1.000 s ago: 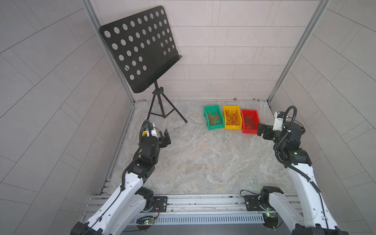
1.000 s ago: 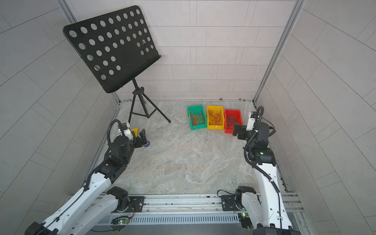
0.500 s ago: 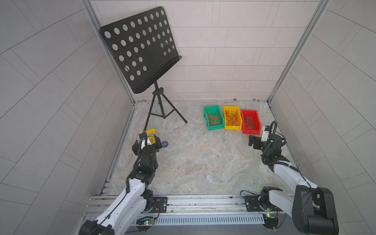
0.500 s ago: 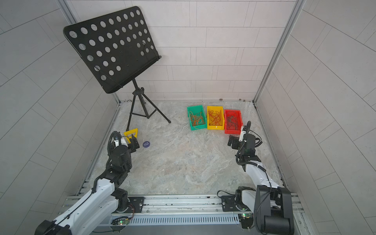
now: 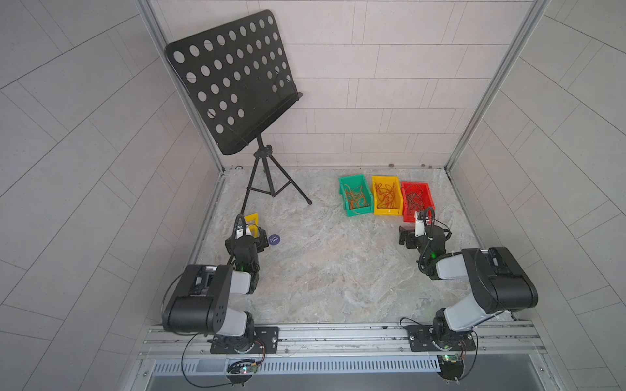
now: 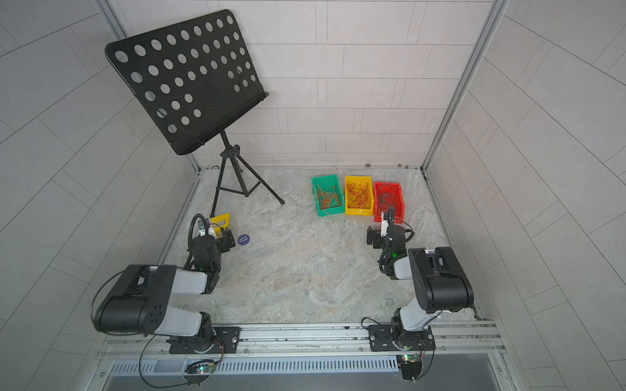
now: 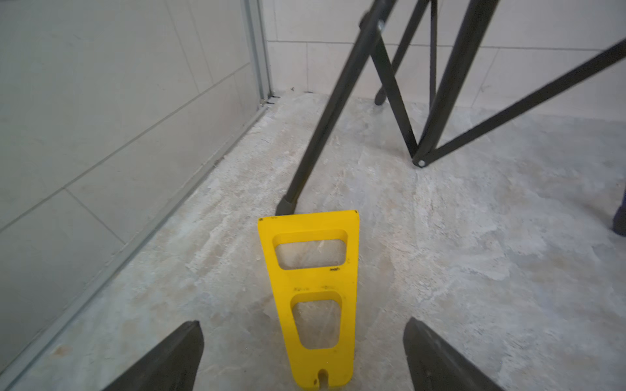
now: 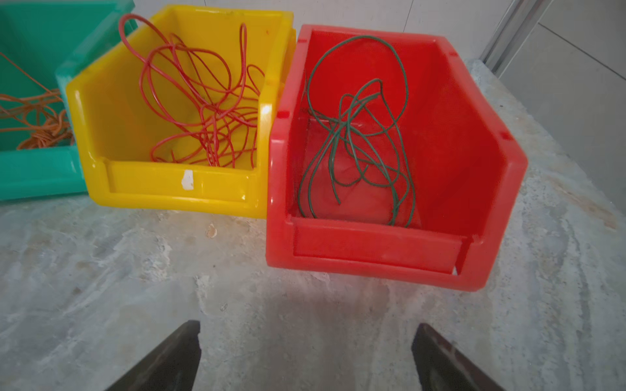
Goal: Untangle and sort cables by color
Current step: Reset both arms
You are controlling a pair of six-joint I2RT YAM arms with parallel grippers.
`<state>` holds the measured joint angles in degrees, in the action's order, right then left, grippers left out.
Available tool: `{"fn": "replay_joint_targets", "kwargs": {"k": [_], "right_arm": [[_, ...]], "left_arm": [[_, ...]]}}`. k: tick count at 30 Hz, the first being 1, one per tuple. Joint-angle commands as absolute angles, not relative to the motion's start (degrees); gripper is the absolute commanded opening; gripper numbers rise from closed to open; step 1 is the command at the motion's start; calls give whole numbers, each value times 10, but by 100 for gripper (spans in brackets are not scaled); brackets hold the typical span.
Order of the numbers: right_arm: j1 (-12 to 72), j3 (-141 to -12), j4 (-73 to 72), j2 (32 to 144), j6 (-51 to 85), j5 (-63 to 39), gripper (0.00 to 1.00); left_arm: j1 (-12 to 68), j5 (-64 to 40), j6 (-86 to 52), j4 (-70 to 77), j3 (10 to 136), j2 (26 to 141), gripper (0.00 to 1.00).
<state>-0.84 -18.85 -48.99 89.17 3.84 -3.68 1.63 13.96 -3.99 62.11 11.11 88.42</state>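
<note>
The cables are already sorted. Dark cables [image 8: 352, 135] lie in the red bin [image 8: 372, 243], red cables [image 8: 203, 111] lie in the yellow bin [image 8: 142, 182], which touches the red bin's side, and orange cables [image 8: 40, 132] lie in the green bin [image 8: 34, 179], one place farther from the red bin. No loose cable is seen on the table [image 8: 101, 270], so the step in hand is judged to be the retreat to rest. The right gripper [image 8: 306, 325] is held near the red bin's low front, jaws spread wide and empty. The left gripper [image 7: 302, 323] is parked well apart from the red bin, across the table, jaws likewise spread with nothing gripped. A yellow plate [image 7: 315, 281] lies just ahead of it, by a stand leg [image 7: 321, 135]. The retreat is best made with the jaws left apart and the right gripper drawn straight back from the red bin's lip, so that no loop is snagged. The plate and the stand should be left untouched. Compared with a second ago, both arms are folded back low with elbows raised. The right gripper is still close to the red bin. The bins and cables are unmoved, and the jaws are as wide as then.
</note>
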Motion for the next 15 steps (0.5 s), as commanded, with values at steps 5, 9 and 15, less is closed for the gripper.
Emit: {"fn": "replay_joint_targets", "kwargs": {"k": [5, 9, 15], "right_arm": [[-15, -236, -454, 876, 39, -5, 100], [-15, -232, -469, 881, 40, -4, 100], [-15, -232, -473, 880, 38, -6, 100]], "left_arm": [[9, 102, -34, 605, 158, 880, 100], [7, 102, -33, 504, 228, 896, 100], [7, 98, -29, 530, 217, 898, 100]]}}
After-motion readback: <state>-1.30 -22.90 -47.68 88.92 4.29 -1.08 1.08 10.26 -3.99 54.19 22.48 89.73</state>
